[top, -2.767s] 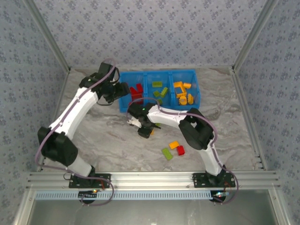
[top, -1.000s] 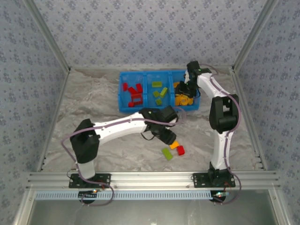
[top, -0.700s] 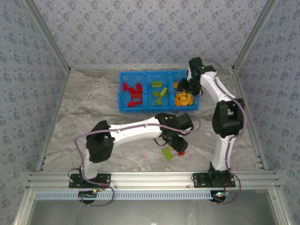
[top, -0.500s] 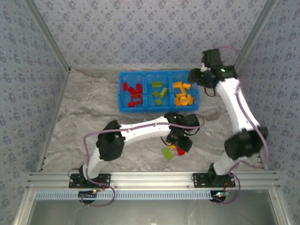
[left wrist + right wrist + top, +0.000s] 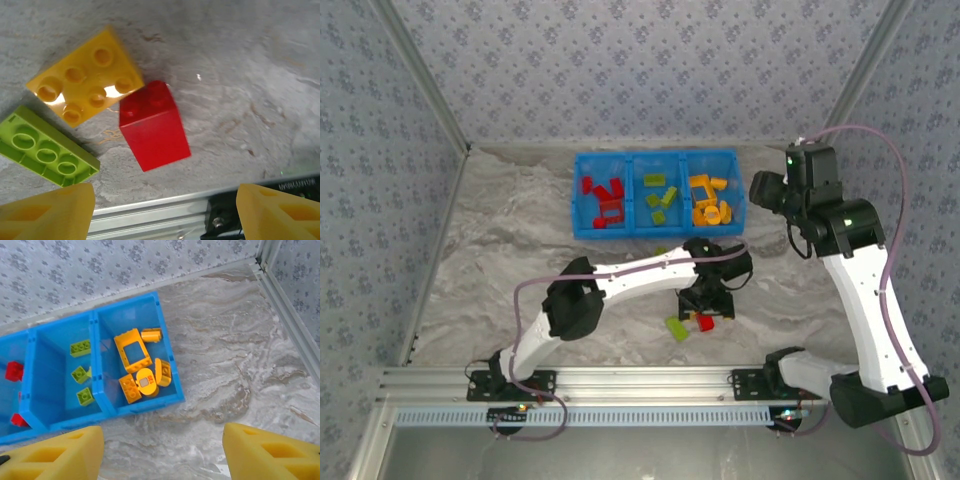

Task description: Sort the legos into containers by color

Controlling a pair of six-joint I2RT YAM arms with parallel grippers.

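Four loose legos lie on the table: a yellow brick [image 5: 85,82], a red brick [image 5: 154,125] touching it, a lime green brick [image 5: 47,147], and another green one near the bin. My left gripper [image 5: 165,215] is open just above the first three, empty; from above it [image 5: 708,303] covers the yellow brick, with the red [image 5: 705,322] and green [image 5: 676,328] bricks beside it. The blue bin [image 5: 660,229] holds red legos [image 5: 605,197] on the left, green [image 5: 660,197] in the middle and yellow [image 5: 710,203] on the right. My right gripper [image 5: 763,190] is open and empty, raised to the right of the bin.
The right wrist view looks down on the bin [image 5: 145,407], with yellow pieces [image 5: 142,365] and green pieces [image 5: 80,374] in separate compartments. An aluminium rail [image 5: 165,210] runs along the near table edge, close in front of the loose bricks. Patterned walls enclose the marbled table.
The right arm has pulled away from the yellow compartment, up and to the right. The left gripper has swung over to the loose bricks and is coming down over them, open.
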